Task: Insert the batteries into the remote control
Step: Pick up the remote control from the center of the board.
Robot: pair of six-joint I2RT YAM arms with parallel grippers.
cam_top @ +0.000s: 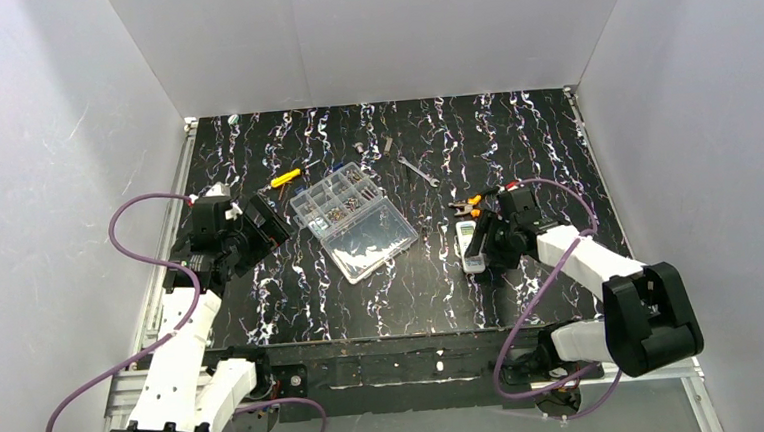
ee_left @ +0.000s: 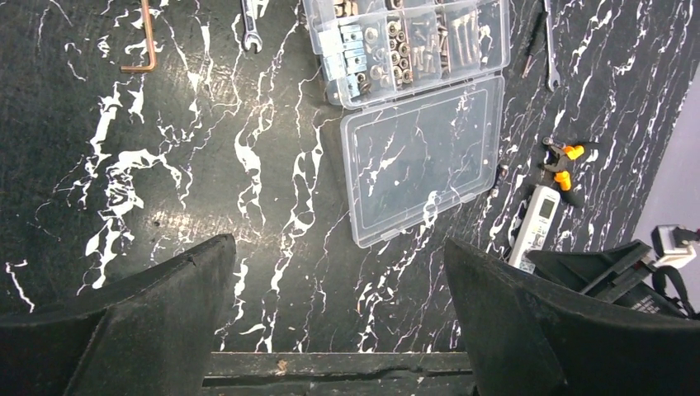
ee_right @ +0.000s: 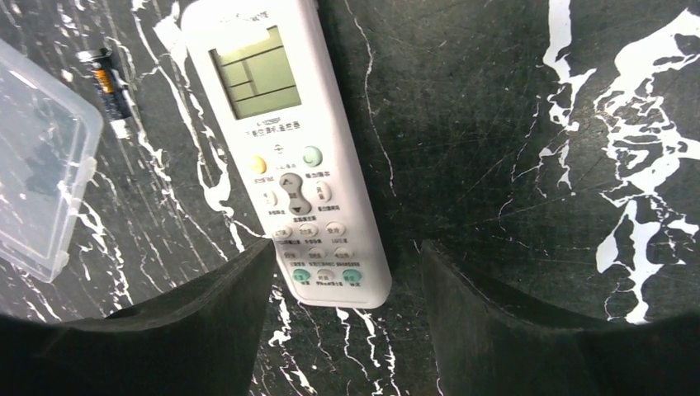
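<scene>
black marbled table (cam_top: 293, 302) is filling the workspace, white walls (cam_top: 367, 37) boxing it in on three sides

remote control (ee_right: 289, 157) is lying flat and face up on the right half of the table, buttons showing, greenish display at the far end. right gripper (ee_right: 345, 264) is hanging low over its near, button end with jaws apart and straddling it, not clamped. one finger (ee_right: 206, 330) is sitting right at the remote's long edge, can't tell if it's touching; the other finger (ee_right: 512, 330) is standing clear, bare table showing between it and the casing

one battery (ee_right: 107, 81) is lying loose on the table just beside the display end, between the remote and the lid (ee_right: 41, 165) of the clear compartment box (cam_top: 353, 218). box is sitting open mid-table, its compartments holding small metal hardware, lid laid flat toward the arms

orange-handled pliers (cam_top: 468, 207) are lying just past the remote's display end. wrench (cam_top: 417, 171) and yellow-handled screwdriver (cam_top: 285, 177) are lying further back, well apart from the remote

left gripper (ee_left: 337, 241) is hovering over the left side of the table, jaws spread wide, gripping nothing, well apart from the remote

nothing is lying between the right gripper and the remote
</scene>
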